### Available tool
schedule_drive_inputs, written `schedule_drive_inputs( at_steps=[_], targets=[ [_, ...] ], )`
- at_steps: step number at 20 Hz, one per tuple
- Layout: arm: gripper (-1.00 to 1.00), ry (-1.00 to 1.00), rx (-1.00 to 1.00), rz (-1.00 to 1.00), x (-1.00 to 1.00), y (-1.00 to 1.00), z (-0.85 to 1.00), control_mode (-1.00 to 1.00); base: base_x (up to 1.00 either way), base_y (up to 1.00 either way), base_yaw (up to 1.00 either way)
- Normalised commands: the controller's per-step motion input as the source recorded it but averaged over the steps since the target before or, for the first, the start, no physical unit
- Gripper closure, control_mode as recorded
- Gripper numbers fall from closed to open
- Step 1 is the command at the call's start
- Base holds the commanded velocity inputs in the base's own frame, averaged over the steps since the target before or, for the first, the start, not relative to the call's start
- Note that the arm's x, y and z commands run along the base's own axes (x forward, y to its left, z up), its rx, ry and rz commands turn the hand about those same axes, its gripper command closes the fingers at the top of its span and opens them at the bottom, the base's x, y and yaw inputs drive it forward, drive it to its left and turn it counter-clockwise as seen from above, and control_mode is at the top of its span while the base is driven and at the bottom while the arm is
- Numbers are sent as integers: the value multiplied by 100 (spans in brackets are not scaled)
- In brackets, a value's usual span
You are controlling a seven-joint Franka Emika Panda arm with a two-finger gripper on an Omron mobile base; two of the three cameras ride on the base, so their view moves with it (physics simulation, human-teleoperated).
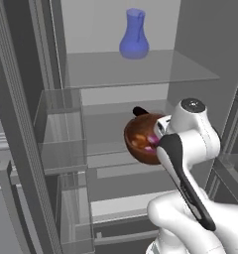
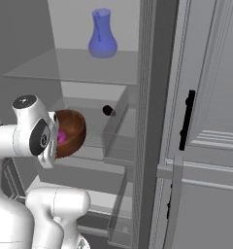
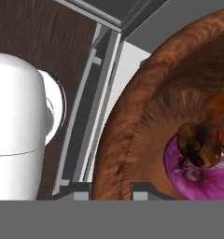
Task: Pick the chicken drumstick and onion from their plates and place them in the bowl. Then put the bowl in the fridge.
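Observation:
The reddish-brown bowl (image 1: 139,130) (image 2: 74,127) hangs tilted in front of the open fridge (image 1: 116,25) (image 2: 70,19), level with its middle shelf. My gripper (image 3: 109,190) is shut on the bowl's rim (image 3: 125,116), one fingertip inside and one outside. Inside the bowl lie the glossy brown chicken drumstick (image 3: 200,142) and, under it, the pink-purple onion (image 3: 198,179) (image 2: 61,137). The plates are out of view.
A blue vase (image 1: 134,34) (image 2: 102,34) stands on the upper glass shelf (image 1: 141,69). Clear drawers (image 1: 61,129) line the fridge's left side. A small dark thing (image 1: 139,111) (image 2: 108,110) sits behind the bowl. A grey panelled front with a black handle (image 2: 188,119) is at the right.

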Motion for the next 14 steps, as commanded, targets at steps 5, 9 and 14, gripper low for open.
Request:
schedule_drive_inputs(
  at_steps=[5, 9, 14],
  targets=[
    [100, -7, -2, 10, 96, 30, -13, -100, 0, 0, 0],
    [100, -2, -1, 5, 90, 16, -17, -100, 0, 0, 0],
    [100, 0, 0, 2, 74, 9, -21, -100, 0, 0, 0]
  ],
)
